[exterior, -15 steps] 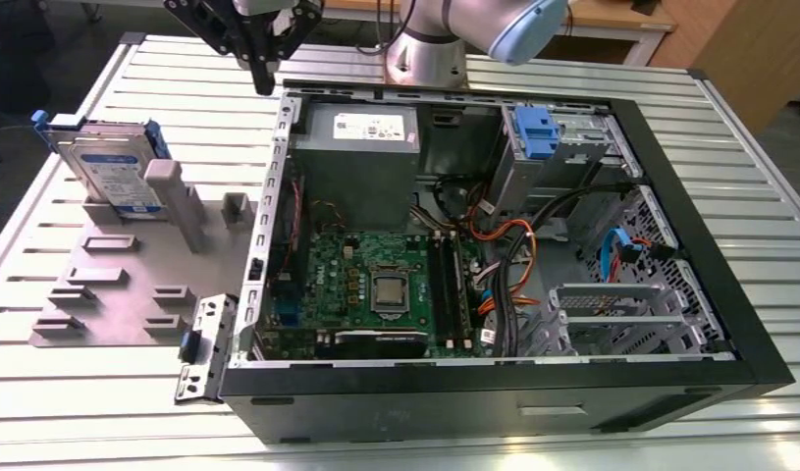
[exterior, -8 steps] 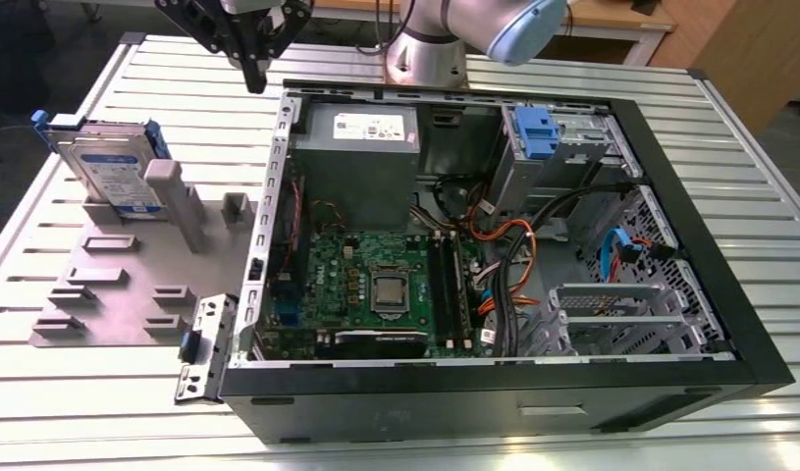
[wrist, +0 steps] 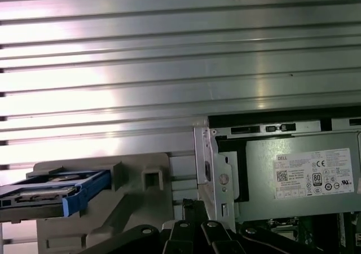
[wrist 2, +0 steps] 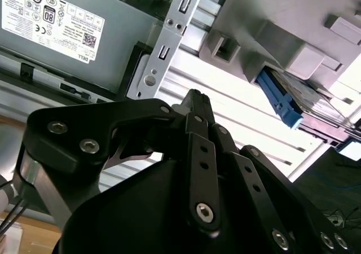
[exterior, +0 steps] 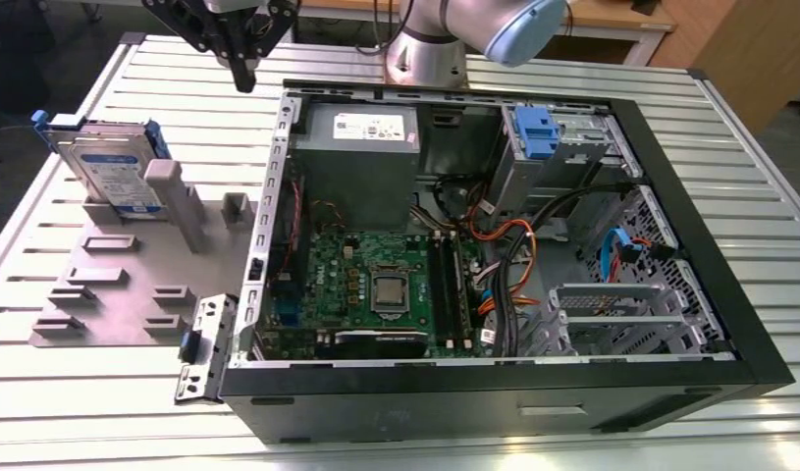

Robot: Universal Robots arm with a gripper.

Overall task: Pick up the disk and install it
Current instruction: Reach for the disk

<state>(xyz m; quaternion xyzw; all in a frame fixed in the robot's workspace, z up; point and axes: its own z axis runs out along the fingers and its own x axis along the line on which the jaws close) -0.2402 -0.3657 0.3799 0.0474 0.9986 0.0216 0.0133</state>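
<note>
Slatted table (exterior: pixel 85 412) | disk (exterior: pixel 105 172) upright in holder (exterior: pixel 125 285) | pincer (exterior: pixel 243 78) apart, apparently closed, empty

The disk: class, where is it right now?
The disk stands on edge in the grey fixture at the exterior view's left, outside the open computer case.

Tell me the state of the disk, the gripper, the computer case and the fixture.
disk: upright on edge in the grey fixture, not gripped.
gripper: shut, empty, above the table beside the computer case.
computer case: lying on its side, open, panel off.
grey fixture: on the table, holding the disk.
</note>
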